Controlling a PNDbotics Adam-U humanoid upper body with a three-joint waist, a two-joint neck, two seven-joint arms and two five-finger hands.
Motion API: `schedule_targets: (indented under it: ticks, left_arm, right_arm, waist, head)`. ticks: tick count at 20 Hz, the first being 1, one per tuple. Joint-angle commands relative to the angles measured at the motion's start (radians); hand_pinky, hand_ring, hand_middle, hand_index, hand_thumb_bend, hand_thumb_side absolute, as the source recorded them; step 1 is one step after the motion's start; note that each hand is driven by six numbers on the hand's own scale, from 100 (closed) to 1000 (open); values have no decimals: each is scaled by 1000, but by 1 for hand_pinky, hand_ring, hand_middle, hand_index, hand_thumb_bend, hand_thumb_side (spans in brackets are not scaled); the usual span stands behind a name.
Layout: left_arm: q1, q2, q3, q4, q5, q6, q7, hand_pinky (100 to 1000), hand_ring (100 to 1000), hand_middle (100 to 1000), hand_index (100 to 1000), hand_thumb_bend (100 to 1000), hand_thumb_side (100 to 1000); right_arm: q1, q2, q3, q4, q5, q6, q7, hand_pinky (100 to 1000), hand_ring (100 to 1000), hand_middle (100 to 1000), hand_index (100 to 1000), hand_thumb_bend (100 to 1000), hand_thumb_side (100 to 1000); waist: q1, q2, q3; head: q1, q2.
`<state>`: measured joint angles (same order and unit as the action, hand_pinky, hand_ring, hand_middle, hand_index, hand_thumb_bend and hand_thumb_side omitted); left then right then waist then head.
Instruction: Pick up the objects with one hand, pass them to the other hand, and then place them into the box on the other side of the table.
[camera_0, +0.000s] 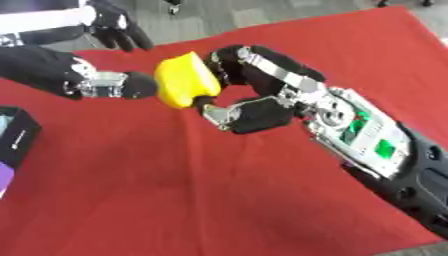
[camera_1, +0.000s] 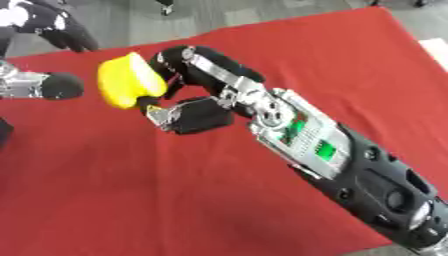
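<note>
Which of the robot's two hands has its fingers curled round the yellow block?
The right hand, entering from the lower right, pinches the yellow block. The left hand, beside it, only reaches toward the block.

Right hand (camera_1: 188, 92) fingers (camera_1: 197, 57) curled round yellow block (camera_1: 127, 85), left hand (camera_1: 44, 85) near, perhaps touching it, red cloth (camera_1: 131, 200) below

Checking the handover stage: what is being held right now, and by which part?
The right hand holds the yellow object by its right side, pinched between fingers and thumb. The left hand is at its left edge, not gripping it.

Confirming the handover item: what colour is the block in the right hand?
Yellow: the block in the right hand, clearest in the left eye view.
</note>
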<state>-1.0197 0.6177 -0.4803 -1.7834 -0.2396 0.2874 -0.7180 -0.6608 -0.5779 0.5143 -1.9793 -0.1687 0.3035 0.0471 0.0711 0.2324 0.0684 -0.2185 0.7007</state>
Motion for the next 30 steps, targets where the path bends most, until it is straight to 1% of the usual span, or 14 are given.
schedule_targets:
  ticks: [1,6,10,14,17,25,30]
  left_arm:
    - [-24,5,7,6,2,5,-3,854,810,792,836,538,836]
    - [-28,-13,4,19,-10,24,13,853,809,793,844,530,818]
    - [-33,-27,-4,29,-3,26,-3,855,811,791,844,525,805]
    - [-35,-36,-10,50,17,29,-35,859,813,789,834,497,835]
    - [-35,-39,-9,64,38,31,-54,860,812,787,826,482,839]
    - [-37,-48,-9,93,68,44,-92,864,812,786,804,397,877]
    - [-38,-56,-10,110,87,46,-118,873,819,791,811,385,896]
  right_arm:
    - [-21,-13,-3,-21,7,-4,10,654,690,447,572,100,143]
    - [-26,-10,0,-21,6,-9,25,654,690,447,570,100,142]
    - [-30,-9,-1,-21,9,-8,34,654,690,446,570,100,138]
    - [-36,-7,-2,-21,19,-14,57,655,691,456,570,100,131]
    - [-41,-7,-6,-21,27,-11,78,655,690,460,570,100,132]
    - [-50,-9,-16,-21,39,-1,112,655,689,464,570,100,127]
    - [-52,-9,-19,-21,40,3,118,653,687,464,569,100,128]
  waist:
    - [-1,-17,0]
    - [-2,-17,1]
    - [-3,-16,2]
    - [-3,-16,1]
    - [-1,-15,1]
    - [2,-14,1]
    - [3,-13,0]
  head:
    - [0,-8]
    - [1,-11]
    - [2,-10]
    - [2,-10]
    - [1,-9]
    - [1,-6]
    - [1,-4]
